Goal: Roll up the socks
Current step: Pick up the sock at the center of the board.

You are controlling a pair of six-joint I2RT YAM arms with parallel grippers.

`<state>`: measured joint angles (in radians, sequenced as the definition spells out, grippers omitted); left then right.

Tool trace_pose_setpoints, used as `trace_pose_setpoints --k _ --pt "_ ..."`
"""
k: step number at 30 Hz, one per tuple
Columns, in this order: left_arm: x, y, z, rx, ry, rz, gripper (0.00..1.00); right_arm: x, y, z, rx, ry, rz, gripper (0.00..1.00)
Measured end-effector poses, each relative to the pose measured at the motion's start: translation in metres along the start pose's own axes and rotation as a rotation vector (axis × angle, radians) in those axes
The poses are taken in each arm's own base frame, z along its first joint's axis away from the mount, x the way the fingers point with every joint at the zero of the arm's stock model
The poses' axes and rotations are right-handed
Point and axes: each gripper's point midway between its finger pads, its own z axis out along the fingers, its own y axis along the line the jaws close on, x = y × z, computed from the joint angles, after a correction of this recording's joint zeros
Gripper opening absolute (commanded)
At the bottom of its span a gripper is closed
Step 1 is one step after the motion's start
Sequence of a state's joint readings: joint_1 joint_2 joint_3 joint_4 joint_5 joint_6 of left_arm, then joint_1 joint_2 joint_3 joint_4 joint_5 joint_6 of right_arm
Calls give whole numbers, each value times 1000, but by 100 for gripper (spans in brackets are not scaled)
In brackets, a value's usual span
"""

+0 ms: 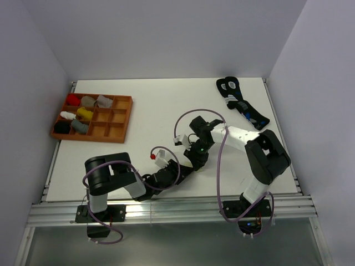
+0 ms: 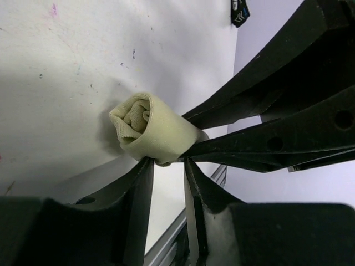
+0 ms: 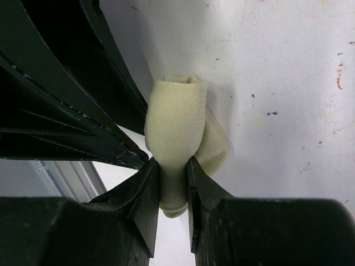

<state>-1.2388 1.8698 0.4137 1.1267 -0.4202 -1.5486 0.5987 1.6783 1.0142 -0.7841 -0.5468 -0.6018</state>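
The pale cream-yellow sock (image 2: 155, 130) is rolled into a tight tube with its spiral end showing. It also shows in the right wrist view (image 3: 175, 116). My right gripper (image 3: 173, 166) is shut on one end of the roll, and its fingers (image 2: 266, 144) reach in from the right. My left gripper (image 2: 166, 163) is part open at the roll's lower edge with nothing between its fingertips. Both grippers (image 1: 186, 165) (image 1: 195, 152) meet over the near middle of the table and hide the sock in the top view. The taupe sock with the striped cuff is out of view.
A wooden compartment tray (image 1: 125, 119) at the back left holds several small sock bundles (image 1: 83, 113). Black socks with blue-and-white marks (image 1: 241, 102) lie at the back right. The table's metal rail (image 1: 166, 208) runs along the near edge. White walls stand on three sides.
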Motion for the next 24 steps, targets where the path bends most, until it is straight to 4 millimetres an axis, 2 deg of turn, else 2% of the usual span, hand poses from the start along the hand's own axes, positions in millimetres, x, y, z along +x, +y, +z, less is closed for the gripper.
trace_pose_setpoints --k 10,13,18,24 --pt "-6 -15 -4 47 -27 -32 38 -9 5 -11 -13 -17 10 10" --pt "-11 -26 -7 69 -48 -40 46 -17 8 -18 -12 -44 10 10" --pt "-21 -44 -11 101 -85 -56 44 -30 12 -34 10 -88 1 10" --pt "-28 -57 -15 128 -111 -72 45 -39 16 -47 42 -131 5 9"
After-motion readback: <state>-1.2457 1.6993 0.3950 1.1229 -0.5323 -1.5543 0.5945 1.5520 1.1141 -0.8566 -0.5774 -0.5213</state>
